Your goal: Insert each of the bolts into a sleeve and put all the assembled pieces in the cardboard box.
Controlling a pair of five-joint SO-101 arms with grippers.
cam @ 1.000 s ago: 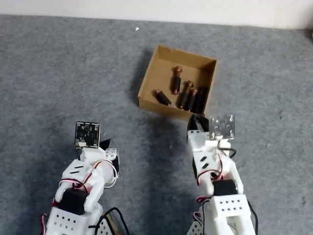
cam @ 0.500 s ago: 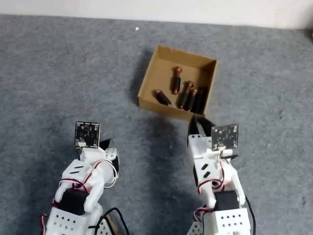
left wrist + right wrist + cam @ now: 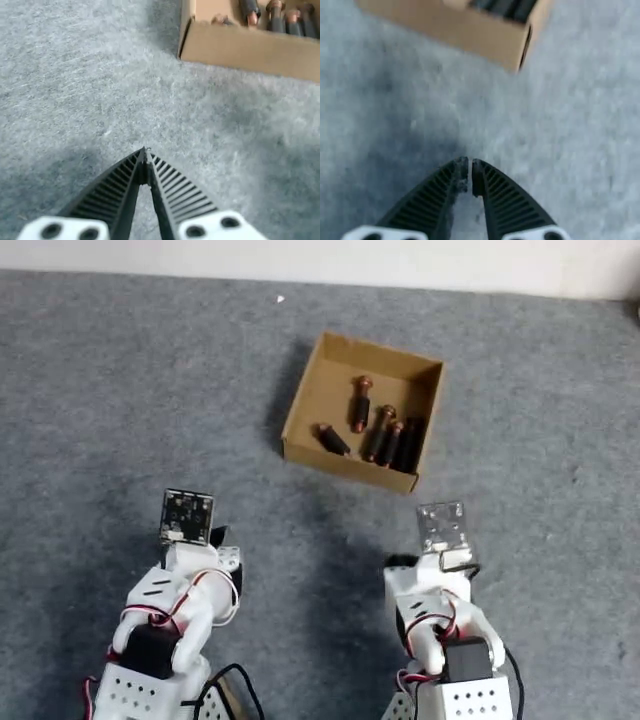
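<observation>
Two arms sit at the near side of the grey-carpeted table (image 3: 120, 390). The left gripper (image 3: 145, 152) is closed, its ribbed fingertips meeting at a point just above the carpet and holding nothing. The right gripper (image 3: 470, 164) is all but closed too, with a hairline slit between the tips, and it is also empty. Farther off, apart from both grippers, stands one open cardboard box (image 3: 345, 466). Five dark assembled pieces (image 3: 380, 432) lie inside it, most of them grouped toward its right side, and several show copper-coloured bolt heads.
</observation>
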